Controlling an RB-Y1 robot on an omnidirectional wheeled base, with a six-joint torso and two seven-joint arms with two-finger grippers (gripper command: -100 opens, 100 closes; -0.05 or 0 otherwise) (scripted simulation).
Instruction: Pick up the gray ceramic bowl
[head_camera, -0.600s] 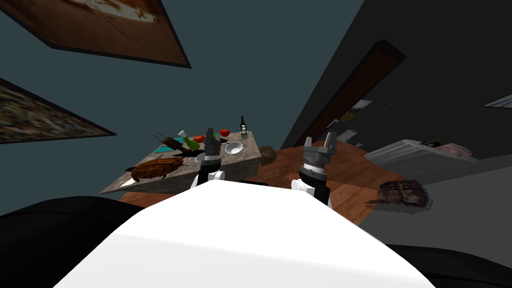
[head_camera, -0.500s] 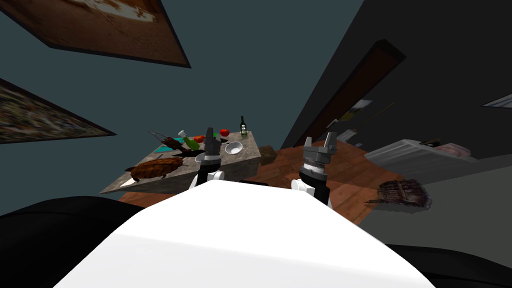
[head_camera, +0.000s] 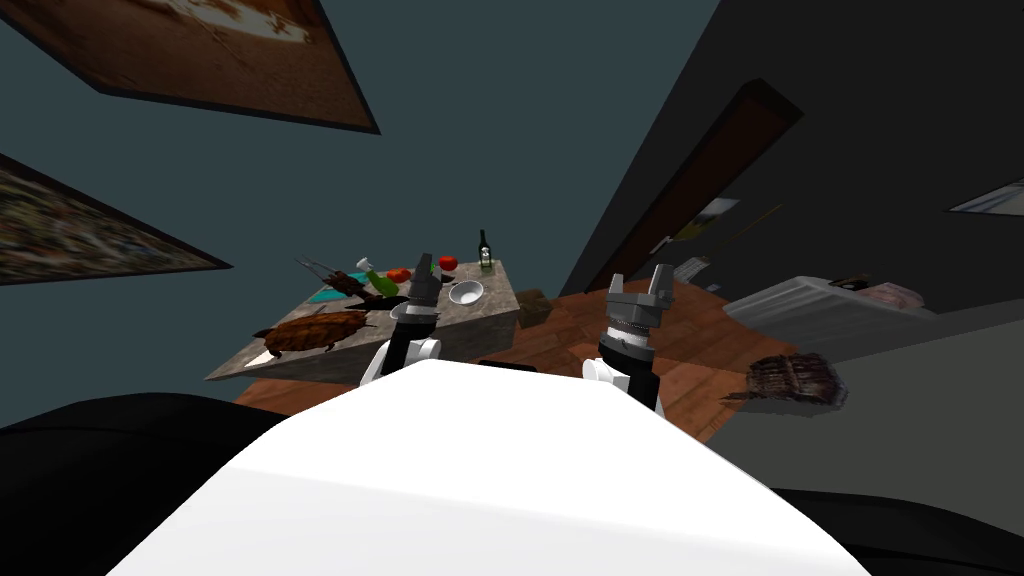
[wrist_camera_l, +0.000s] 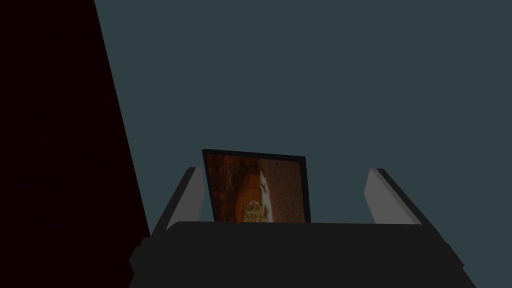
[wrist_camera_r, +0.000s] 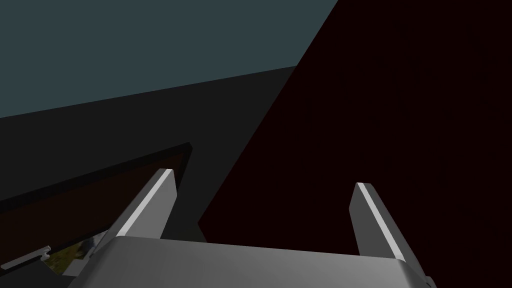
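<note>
So, the bowl (head_camera: 466, 292) is drawn pale grey-white here, and it's parked on the stone-looking table (head_camera: 490, 318), close to the table's right-hand front corner as seen from the head. It's sat upright with the mouth facing up. It's round, so there's no real long axis to call, and its rim can be seen all the way round.

Around it: a red tomato-ish thing (head_camera: 447, 263) is placed just behind it, and a dark bottle (head_camera: 484, 252) is stood upright at the far corner. Further left a second red round thing (head_camera: 398, 274) and a green spray bottle (head_camera: 378, 281), laid at a tilt, can be made out. A big brown turtle-like shell (head_camera: 315, 332) takes up the near left part of the tabletop. On the wooden floor (head_camera: 590, 335), a small brown box (head_camera: 535, 305) is tucked right beside the table's corner.

The left gripper (head_camera: 424, 266) (wrist_camera_l: 284, 170) is seen edge-on in front of the table, just left of the bowl in the head view. How high above the top it's held can't be told. Its jaws are spread wide with nothing between them. The right gripper (head_camera: 639, 277) (wrist_camera_r: 264, 179) is held over the floor, well apart from the table, jaws likewise spread and nothing gripped.

Count: one bowl, two red round things, one dark bottle, one spray bottle, one shell, one box, two grippers.
</note>
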